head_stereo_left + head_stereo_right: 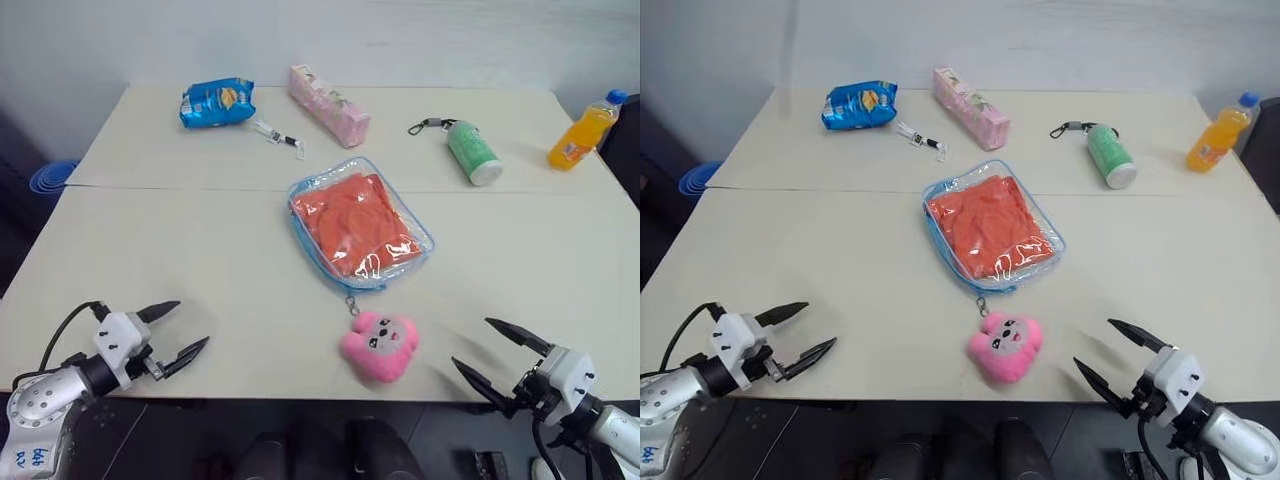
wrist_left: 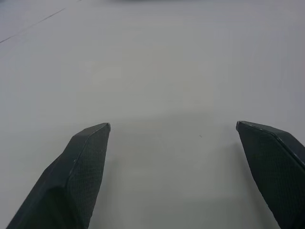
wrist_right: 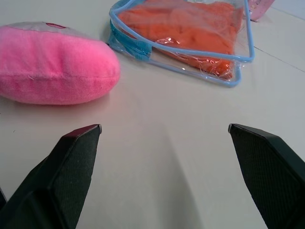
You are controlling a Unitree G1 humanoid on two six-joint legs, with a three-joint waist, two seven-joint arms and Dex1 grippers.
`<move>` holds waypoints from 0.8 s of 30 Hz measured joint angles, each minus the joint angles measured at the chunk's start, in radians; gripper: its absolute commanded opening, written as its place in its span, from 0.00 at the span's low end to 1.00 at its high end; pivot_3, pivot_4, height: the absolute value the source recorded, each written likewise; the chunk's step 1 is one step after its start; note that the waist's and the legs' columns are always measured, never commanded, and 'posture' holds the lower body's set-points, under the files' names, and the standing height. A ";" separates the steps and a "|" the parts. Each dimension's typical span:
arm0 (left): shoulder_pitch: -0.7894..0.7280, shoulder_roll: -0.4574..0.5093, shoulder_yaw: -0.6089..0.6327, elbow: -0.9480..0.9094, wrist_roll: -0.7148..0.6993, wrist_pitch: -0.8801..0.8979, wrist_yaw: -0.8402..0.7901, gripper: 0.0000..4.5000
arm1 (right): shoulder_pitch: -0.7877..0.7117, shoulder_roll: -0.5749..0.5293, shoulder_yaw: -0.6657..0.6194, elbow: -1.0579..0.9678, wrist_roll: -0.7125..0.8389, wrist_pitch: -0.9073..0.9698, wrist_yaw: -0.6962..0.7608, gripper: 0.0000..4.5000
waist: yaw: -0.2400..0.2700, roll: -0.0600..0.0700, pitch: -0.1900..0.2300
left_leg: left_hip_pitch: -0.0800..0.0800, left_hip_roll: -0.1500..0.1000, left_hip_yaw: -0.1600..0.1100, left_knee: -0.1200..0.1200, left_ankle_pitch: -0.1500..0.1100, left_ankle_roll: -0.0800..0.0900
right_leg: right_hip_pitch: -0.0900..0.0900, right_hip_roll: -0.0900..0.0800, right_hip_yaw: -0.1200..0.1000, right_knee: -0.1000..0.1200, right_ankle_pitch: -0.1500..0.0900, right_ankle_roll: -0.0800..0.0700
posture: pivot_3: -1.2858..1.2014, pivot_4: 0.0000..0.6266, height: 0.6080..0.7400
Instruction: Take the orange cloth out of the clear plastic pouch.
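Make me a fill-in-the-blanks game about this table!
1. The orange cloth lies inside the clear ____.
2. The plush charm clipped to the pouch is ____ in colour.
3. The green bottle lies on its ____.
4. Both tools, left and right, are ____.

Missing words: pouch; pink; side; open

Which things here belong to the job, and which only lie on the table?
For the job: orange cloth, clear plastic pouch, pink plush charm.
Lying about: blue snack bag, pink box, green bottle, orange drink bottle.
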 measured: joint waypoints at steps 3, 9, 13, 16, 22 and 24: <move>0.000 0.000 -0.001 0.000 0.001 0.002 -0.001 0.99 | 0.006 0.000 0.000 0.000 0.000 -0.001 0.000 1.00 | -0.001 0.000 0.000 | 0.000 0.000 0.000 0.000 0.000 0.000 | 0.000 0.000 0.000 0.000 0.000 0.000 | 0.52 0.24 1.00; 0.001 0.000 -0.001 -0.006 -0.007 0.041 -0.006 0.99 | 0.009 0.007 0.005 0.000 0.000 -0.002 -0.004 1.00 | -0.002 0.000 0.000 | 0.000 0.000 0.000 0.000 0.000 0.000 | 0.000 0.000 0.000 0.001 0.000 0.000 | 0.52 0.24 1.00; -0.002 0.002 -0.003 -0.006 -0.019 0.061 -0.022 0.99 | 0.008 0.012 0.007 -0.010 0.000 0.000 -0.009 1.00 | -0.002 0.000 0.000 | 0.000 0.000 0.000 0.000 0.000 0.000 | 0.000 0.000 0.000 0.001 0.000 0.000 | 0.52 0.24 1.00; -0.033 0.012 -0.015 0.005 -0.013 0.061 -0.032 0.99 | 0.010 0.012 0.015 -0.017 0.001 0.006 -0.008 1.00 | -0.001 0.000 0.000 | 0.000 0.000 0.000 0.001 0.000 0.000 | 0.000 0.000 0.000 0.001 0.000 0.000 | 0.52 0.24 1.00; -0.318 0.036 -0.125 0.102 0.039 0.111 -0.035 0.99 | -0.002 0.053 0.045 -0.076 0.045 0.005 -0.018 1.00 | 0.022 0.000 0.000 | 0.000 -0.001 -0.001 0.005 0.001 -0.001 | 0.000 0.000 -0.001 0.006 0.000 0.000 | 0.52 0.24 1.00; -0.463 0.048 -0.223 0.159 0.106 0.108 -0.070 0.99 | -0.027 0.066 0.044 -0.113 0.063 -0.004 -0.033 1.00 | 0.023 0.000 0.000 | -0.001 -0.001 0.000 0.008 0.001 -0.002 | -0.001 0.000 -0.001 0.008 0.001 0.001 | 0.52 0.24 1.00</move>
